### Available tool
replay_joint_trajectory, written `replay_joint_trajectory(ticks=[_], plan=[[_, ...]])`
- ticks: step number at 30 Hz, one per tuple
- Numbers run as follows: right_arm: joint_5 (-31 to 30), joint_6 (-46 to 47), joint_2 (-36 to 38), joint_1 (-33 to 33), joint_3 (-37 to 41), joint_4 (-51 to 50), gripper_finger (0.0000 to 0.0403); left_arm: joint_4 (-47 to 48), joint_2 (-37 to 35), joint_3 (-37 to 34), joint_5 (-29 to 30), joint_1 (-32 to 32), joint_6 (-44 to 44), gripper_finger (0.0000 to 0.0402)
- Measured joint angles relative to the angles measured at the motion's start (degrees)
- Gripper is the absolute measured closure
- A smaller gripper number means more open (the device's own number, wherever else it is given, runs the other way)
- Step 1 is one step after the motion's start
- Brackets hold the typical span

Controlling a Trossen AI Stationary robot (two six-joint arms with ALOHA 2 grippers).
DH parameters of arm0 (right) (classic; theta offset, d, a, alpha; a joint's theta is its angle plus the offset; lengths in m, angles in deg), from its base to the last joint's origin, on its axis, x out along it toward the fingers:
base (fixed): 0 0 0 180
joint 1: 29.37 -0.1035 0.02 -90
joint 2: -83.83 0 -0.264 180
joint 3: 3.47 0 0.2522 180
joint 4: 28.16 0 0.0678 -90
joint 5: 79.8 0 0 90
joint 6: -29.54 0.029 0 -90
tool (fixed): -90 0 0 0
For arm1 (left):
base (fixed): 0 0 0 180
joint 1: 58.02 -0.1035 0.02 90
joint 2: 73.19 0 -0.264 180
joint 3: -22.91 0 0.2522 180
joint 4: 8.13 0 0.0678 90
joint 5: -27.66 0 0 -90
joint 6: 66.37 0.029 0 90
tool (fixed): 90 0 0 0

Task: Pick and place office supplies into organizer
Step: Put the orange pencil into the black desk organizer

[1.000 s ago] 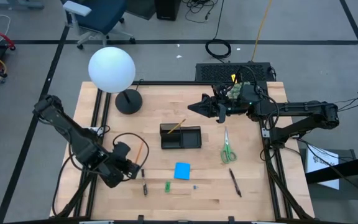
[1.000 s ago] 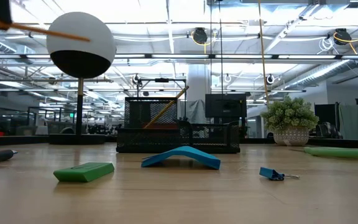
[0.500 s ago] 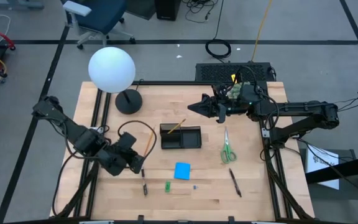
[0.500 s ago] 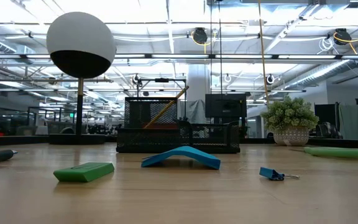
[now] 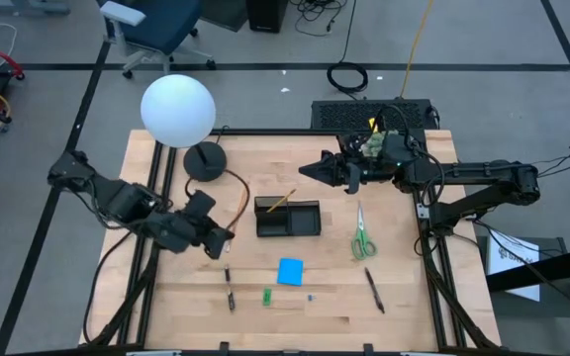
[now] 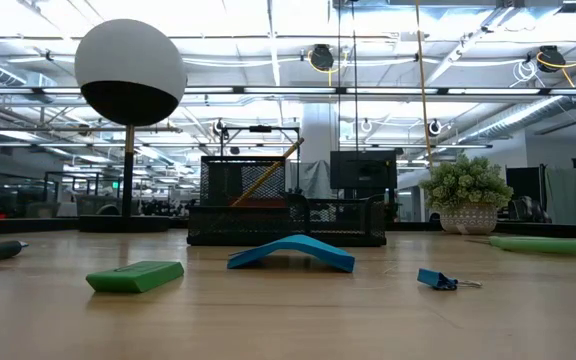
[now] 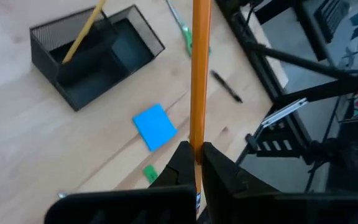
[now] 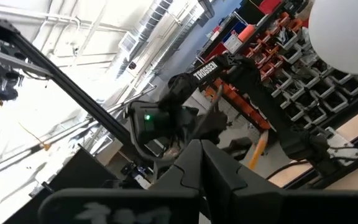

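My left gripper (image 5: 218, 238) hangs over the table's left half, left of the organizer, shut on an orange pencil (image 7: 199, 74). The organizer (image 5: 287, 218) is a black mesh tray at mid-table; a pencil (image 5: 282, 200) leans in its far compartment. On the wood lie green-handled scissors (image 5: 362, 232), a blue note pad (image 5: 290, 271), a small green piece (image 5: 266, 295) and two black pens (image 5: 230, 290) (image 5: 374, 290). My right gripper (image 5: 305, 170) waits shut, high over the table's far side. My left gripper pinches the orange pencil near its end (image 7: 196, 148) between its two fingers. The pencil lies crosswise to the fingers (image 7: 180, 157), its long part reaching toward the table's far side. The gripper slants downward toward the organizer's side. The pencil is lifted clear of the table.
A lamp with a white globe (image 5: 177, 111) and round black base (image 5: 204, 160) stands at the far left. A potted plant (image 6: 465, 195) sits at the far right. A tiny blue clip (image 5: 311, 296) lies near the green piece. Bare wood lies between the organizer and the scissors.
My left gripper has risen and gone toward the table's far edge and the organizer, rolling its wrist as it went, with the pencil still held. The pencil has left the top of the low view.
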Motion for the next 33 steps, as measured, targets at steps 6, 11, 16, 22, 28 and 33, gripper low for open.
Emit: replay_joint_trajectory(ticks=[6,11,16,22,28,33], plan=[[-1.5,-0.4,0.0,0.0,0.0,0.2,0.0403,-0.4,-3.2,1.3,-0.1,-2.2,1.8,0.0401],[-1.5,-1.5,0.0,0.0,0.0,-0.2,0.0403,-0.9,-5.4,1.3,-1.2,-4.2,3.3,0.0401],[-1.5,-1.5,0.0,0.0,0.0,0.0,0.0403,-4.2,-6.0,1.3,-5.4,-6.5,5.3,0.0401],[-1.3,-3.0,0.0,0.0,0.0,0.2,0.0403,-10.3,-6.0,1.3,-9.8,-9.2,7.3,0.0401],[3.6,-16.4,0.0,-0.9,0.0,4.4,0.0403,-15.1,-5.9,1.3,-12.2,-11.2,7.8,0.0401],[4.9,-28.3,0.0,-3.0,-0.2,5.6,0.0403,-18.4,-5.9,1.3,-15.6,-12.9,7.3,0.0401]])
